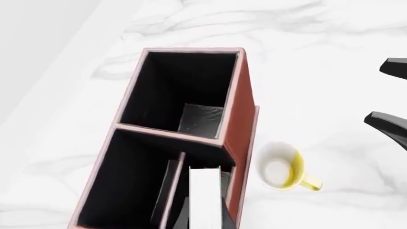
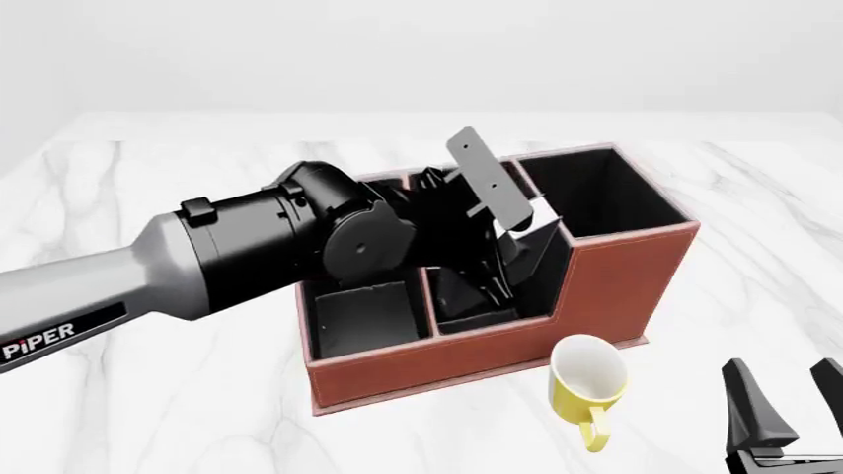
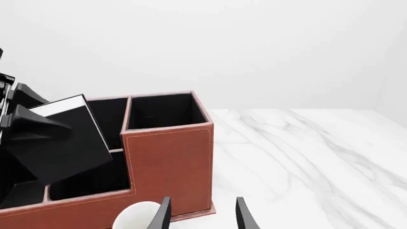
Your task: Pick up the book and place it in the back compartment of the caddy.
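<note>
My left gripper [image 2: 507, 252] is shut on the black book [image 2: 534, 215] and holds it tilted over the middle of the reddish-brown caddy [image 2: 619, 281]. In the left wrist view the book's white page edges [image 1: 205, 193] stand between my fingertips [image 1: 183, 217], inside a narrow black-lined cell next to the caddy's outer wall [image 1: 241, 105]. In the right wrist view the book [image 3: 70, 140] leans above the low wall of the caddy [image 3: 168, 162]. I cannot tell which half of the middle section it is in. My right gripper [image 2: 787, 415] is open and empty, low at the front right.
A yellow mug [image 2: 586, 380] stands upright on the white marble table [image 2: 158, 415], just in front of the caddy's low wall; it also shows in the left wrist view [image 1: 279, 168]. My left arm [image 2: 197, 267] spans the caddy's left side.
</note>
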{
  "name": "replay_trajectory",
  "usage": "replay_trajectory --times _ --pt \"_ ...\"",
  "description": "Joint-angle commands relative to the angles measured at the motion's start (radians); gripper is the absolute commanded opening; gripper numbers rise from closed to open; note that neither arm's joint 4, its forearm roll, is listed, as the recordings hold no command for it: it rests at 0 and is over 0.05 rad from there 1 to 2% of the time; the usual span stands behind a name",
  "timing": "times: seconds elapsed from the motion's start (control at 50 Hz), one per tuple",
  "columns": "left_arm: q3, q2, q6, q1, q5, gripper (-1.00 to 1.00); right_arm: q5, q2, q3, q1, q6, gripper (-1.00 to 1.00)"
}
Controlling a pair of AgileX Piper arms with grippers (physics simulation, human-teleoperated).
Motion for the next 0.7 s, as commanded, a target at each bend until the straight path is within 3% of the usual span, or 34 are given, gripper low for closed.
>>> replay_trajectory --times 0.02,0.26,0.7 --pt "0.010 0.006 0.001 -0.003 -0.032 -1.00 0.000 0.000 0.000 0.000 0.000 1.00" --pt "0.023 0.027 -0.025 0.010 -0.068 -1.00 0.000 0.000 0.000 0.000 0.000 1.00" --pt "0.022 0.066 -0.006 0.016 -0.076 -1.00 0.000 0.000 0.000 0.000 0.000 1.00"
